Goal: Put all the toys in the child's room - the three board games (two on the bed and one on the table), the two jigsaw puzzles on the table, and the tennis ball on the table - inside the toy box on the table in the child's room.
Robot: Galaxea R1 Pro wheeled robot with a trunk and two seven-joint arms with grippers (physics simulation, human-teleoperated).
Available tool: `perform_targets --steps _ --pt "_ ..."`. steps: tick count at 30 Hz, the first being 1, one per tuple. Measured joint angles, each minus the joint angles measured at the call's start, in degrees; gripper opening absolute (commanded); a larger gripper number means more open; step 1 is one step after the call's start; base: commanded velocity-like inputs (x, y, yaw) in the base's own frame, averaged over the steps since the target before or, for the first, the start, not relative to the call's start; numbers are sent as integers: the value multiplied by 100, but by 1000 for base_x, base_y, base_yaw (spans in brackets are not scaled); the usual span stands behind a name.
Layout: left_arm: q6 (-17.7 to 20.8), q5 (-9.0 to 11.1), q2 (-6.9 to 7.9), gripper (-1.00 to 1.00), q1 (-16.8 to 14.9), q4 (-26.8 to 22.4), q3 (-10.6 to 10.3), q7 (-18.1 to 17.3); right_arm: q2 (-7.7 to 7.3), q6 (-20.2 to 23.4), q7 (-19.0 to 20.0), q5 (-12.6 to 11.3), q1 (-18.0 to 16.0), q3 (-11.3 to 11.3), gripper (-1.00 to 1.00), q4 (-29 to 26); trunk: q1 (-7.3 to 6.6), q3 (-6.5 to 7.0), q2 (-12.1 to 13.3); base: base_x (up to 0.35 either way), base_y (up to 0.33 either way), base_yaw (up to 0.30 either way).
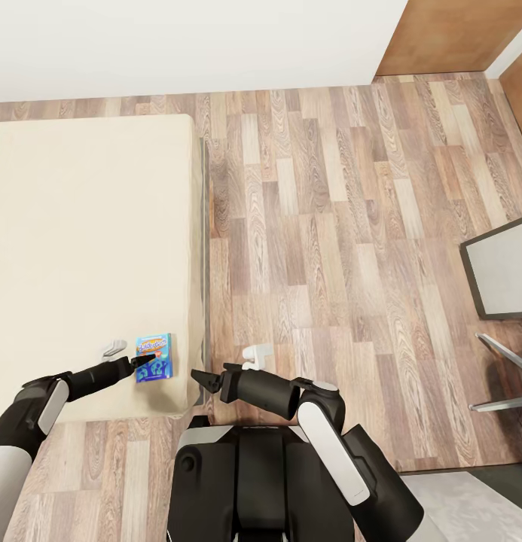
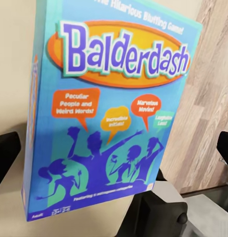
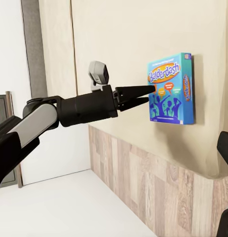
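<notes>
A blue Balderdash board game (image 1: 160, 352) lies flat on the cream bed (image 1: 87, 248), close to its near right corner. My left gripper (image 1: 145, 361) reaches over the box's left edge with its jaws open. In the left wrist view the box (image 2: 114, 123) sits between the two dark fingers (image 2: 5, 153), which stand wide apart. The right wrist view shows the left gripper (image 3: 148, 95) with its tips at the edge of the box (image 3: 173, 89). My right gripper (image 1: 198, 378) hovers open and empty just off the bed's grey side edge.
Wood-plank floor (image 1: 328, 226) stretches to the right of the bed. A grey, dark-rimmed table corner (image 1: 502, 275) and thin metal legs (image 1: 502, 376) stand at the right edge. A white wall runs along the back, with a brown door (image 1: 449, 38) at the far right.
</notes>
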Motion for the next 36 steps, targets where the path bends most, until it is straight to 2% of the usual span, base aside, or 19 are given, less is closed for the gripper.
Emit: perform_targets --steps 27,33,36 --pt "61 -12 14 100 4 22 11 2 3 2 0 -1 0 0 100 2 0 0 0 0 0 0" --pt "75 -4 5 100 8 66 6 98 3 0 0 0 0 0 100 -2 0 0 0 0 0 0" --pt "78 4 2 100 8 109 1 255 -1 0 0 0 0 0 100 -5 0 0 0 0 0 0"
